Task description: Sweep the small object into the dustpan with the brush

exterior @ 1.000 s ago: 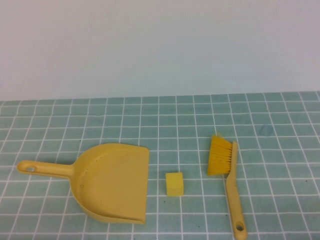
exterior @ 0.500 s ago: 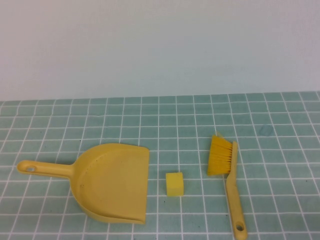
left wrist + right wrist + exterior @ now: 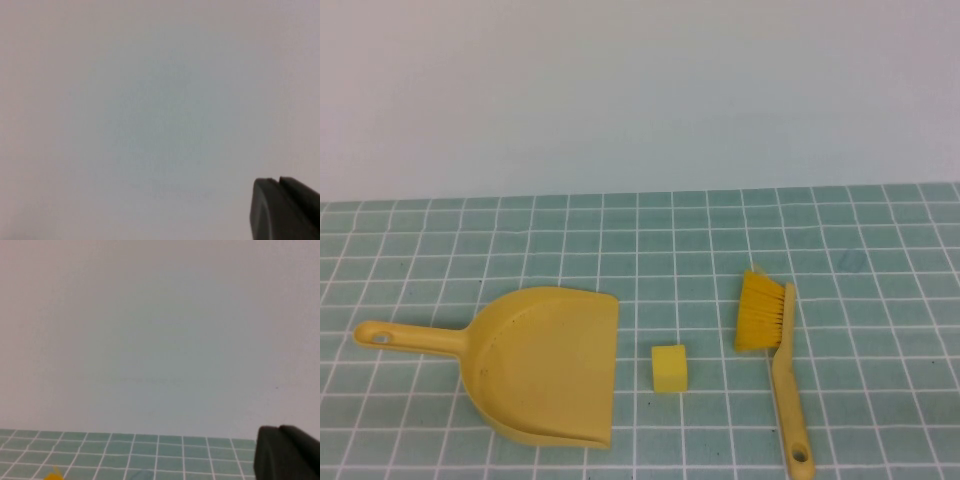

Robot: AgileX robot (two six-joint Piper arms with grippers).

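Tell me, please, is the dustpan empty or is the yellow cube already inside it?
Empty. The dustpan holds nothing; the yellow cube lies on the tiled table, between it and the brush. Neither gripper is near them.

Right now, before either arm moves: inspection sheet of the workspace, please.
Surface: green tiled table, white grid lines.
Job's things: yellow dustpan on the left, mouth facing right; small yellow cube just right of its mouth, not touching; brush right of the cube, bristles away from the robot.
Clutter: nothing seen.
Grippers: left gripper and right gripper show only as dark edges in their wrist views; absent from the high view, holding nothing visible.
Cables: nothing seen.
Surroundings: plain pale wall.
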